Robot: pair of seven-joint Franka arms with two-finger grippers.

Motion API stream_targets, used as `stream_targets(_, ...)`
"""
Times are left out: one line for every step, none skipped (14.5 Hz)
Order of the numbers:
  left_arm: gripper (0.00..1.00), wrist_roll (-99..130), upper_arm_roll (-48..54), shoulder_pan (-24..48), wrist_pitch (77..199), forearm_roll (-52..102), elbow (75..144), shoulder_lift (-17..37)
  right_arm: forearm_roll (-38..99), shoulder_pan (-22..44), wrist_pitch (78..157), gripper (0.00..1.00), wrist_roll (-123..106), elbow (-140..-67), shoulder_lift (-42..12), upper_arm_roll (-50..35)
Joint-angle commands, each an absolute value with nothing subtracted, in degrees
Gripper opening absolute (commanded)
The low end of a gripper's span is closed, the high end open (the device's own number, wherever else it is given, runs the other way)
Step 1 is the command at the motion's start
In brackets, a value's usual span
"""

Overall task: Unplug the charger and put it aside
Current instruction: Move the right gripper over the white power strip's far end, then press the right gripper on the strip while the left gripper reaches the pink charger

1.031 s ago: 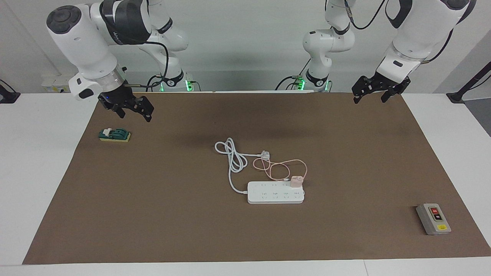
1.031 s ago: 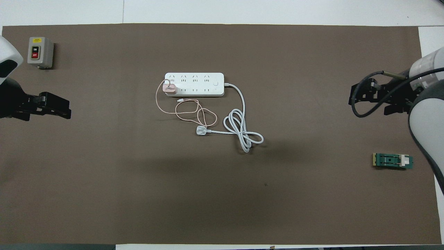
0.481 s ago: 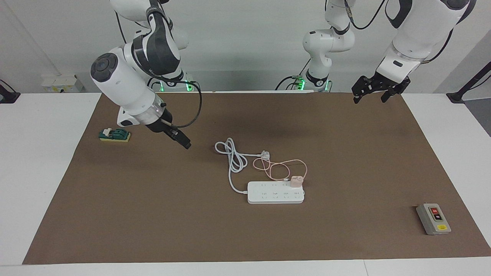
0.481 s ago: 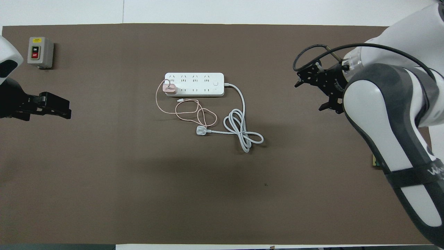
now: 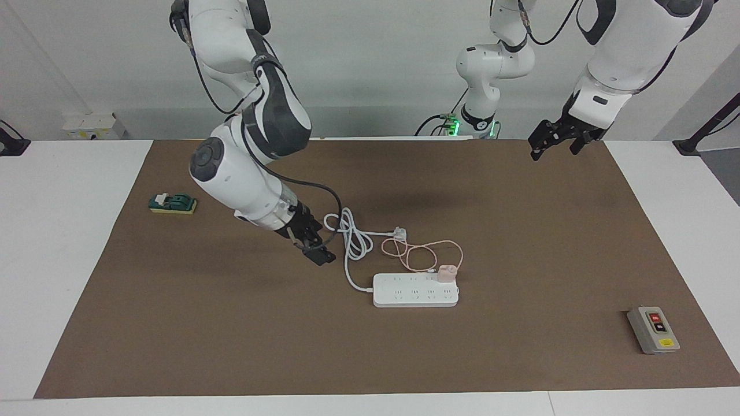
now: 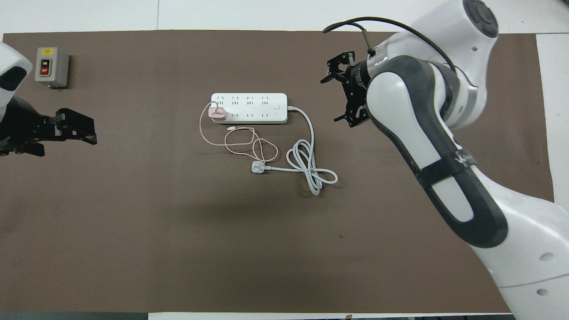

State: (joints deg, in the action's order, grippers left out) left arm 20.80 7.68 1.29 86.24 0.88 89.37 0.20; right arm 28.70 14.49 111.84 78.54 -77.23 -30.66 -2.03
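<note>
The charger is a small pink cube plugged into the socket of the white power strip at the left arm's end; it also shows in the overhead view, on the strip. Its thin pink cable lies looped on the mat, nearer to the robots than the strip. My right gripper is open and empty, well above the mat beside the strip's cord end. My left gripper waits open over the middle of the mat's left edge.
The strip's thick white cord lies coiled with its three-pin plug nearer to the robots than the strip. A grey on/off switch box sits at the left arm's end. A green block sits at the right arm's end.
My right arm has swung from its end of the table toward the middle and come down beside the white cord. My left gripper has only turned slightly. The charger has not moved.
</note>
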Motion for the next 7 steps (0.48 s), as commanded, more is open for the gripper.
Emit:
stream_targets(1.00, 31.53, 7.30, 2.28, 89.03, 2.63, 91.67, -0.80, 34.08, 17.30, 117.83, 1.00, 85.24, -70.58, -38.13, -2.02)
stream_targets(1.00, 35.64, 7.29, 3.24, 89.29, 2.81, 91.15, 0.08, 36.45, 17.75, 120.30, 1.00, 86.65, -70.49, -39.54, -2.02)
stream_targets(1.00, 41.25, 7.29, 5.17, 89.56, 2.73, 90.45, 2.52, 38.04, 18.10, 122.24, 1.00, 87.79, -70.40, -40.86, -2.11)
stream_targets(1.00, 47.66, 7.21, 7.45, 89.47, 2.46, 88.53, 5.25, 39.45, 19.06, 123.65, 1.00, 88.32, -70.40, -41.83, -2.11)
stream_targets(1.00, 54.34, 7.12, 8.95, 89.47, 2.29, 86.07, 8.67, 41.12, 19.16, 123.49, 1.00, 88.77, -69.01, -43.58, -2.11)
stream_targets(1.00, 61.02, 7.12, 10.01, 89.65, 2.29, 83.61, 11.66, 42.70, 19.25, 123.14, 1.00, 89.99, -66.30, -46.20, -2.11)
stream_targets(1.00, 67.00, 7.03, 11.15, 89.65, 2.29, 81.23, 14.56, 43.24, 19.42, 122.96, 1.00, 91.13, -63.49, -48.75, -2.20)
